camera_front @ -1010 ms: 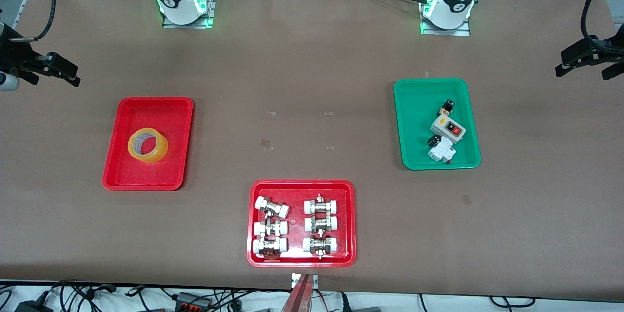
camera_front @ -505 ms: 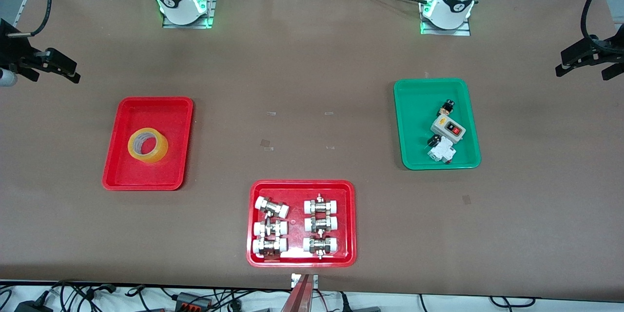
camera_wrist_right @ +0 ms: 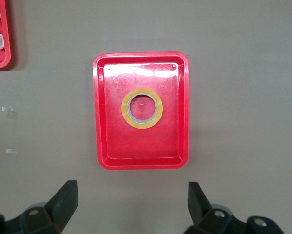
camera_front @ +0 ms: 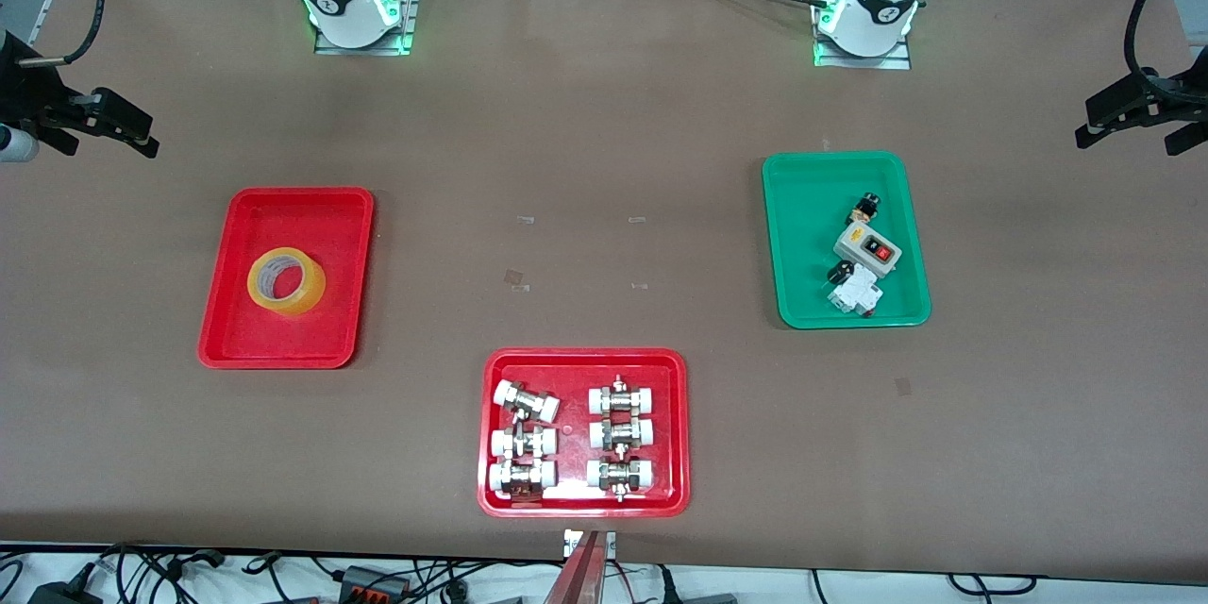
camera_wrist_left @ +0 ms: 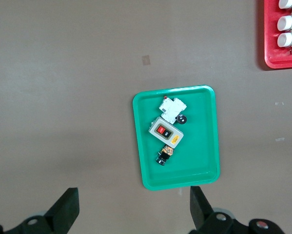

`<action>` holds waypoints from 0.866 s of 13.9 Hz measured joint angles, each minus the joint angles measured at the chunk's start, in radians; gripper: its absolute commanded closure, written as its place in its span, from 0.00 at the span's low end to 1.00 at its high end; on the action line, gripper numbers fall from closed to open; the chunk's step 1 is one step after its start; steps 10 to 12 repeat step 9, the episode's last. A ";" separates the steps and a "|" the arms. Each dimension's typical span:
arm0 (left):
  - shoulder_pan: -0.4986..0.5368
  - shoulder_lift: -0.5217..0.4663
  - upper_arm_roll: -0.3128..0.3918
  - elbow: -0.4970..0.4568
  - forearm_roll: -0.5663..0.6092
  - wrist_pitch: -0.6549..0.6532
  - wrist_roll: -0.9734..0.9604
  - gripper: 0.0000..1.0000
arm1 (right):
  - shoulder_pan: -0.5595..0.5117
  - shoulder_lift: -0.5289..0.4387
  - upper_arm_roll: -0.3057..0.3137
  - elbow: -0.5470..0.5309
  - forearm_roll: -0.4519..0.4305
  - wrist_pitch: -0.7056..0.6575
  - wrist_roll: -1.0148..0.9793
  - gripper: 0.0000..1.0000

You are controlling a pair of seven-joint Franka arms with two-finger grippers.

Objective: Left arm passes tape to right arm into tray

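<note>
The tape (camera_front: 308, 293), a yellow translucent roll, lies flat in the middle of the plain red tray (camera_front: 236, 326) toward the right arm's end of the table. In the right wrist view the tape (camera_wrist_right: 159, 109) sits centred in the tray (camera_wrist_right: 136, 146). My right gripper (camera_wrist_right: 131, 187) hangs open and empty, high over the bare table beside that tray, and shows at the picture's edge in the front view (camera_front: 132, 127). My left gripper (camera_wrist_left: 132, 195) is open and empty too, high over the table beside the green tray, at the other edge of the front view (camera_front: 1128, 134).
A green tray (camera_front: 802, 208) with a switch box and small electrical parts lies toward the left arm's end. A wider red tray (camera_front: 580, 360) with several pipe fittings sits nearest the front camera. Small tape marks dot the brown table between the trays.
The right gripper has shifted very slightly at the table's edge. The tape, the trays and the left arm have not moved.
</note>
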 measured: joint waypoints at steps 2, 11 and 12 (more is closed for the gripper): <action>0.000 0.000 0.000 0.000 0.000 0.000 0.000 0.00 | 0.000 0.000 0.000 0.000 0.001 -0.001 0.000 0.00; 0.000 0.000 0.000 0.000 0.000 0.000 0.000 0.00 | -0.001 0.000 -0.005 0.000 0.002 -0.025 0.000 0.00; 0.000 0.000 0.000 0.000 0.000 0.000 0.000 0.00 | -0.001 0.000 -0.005 0.000 0.002 -0.025 0.000 0.00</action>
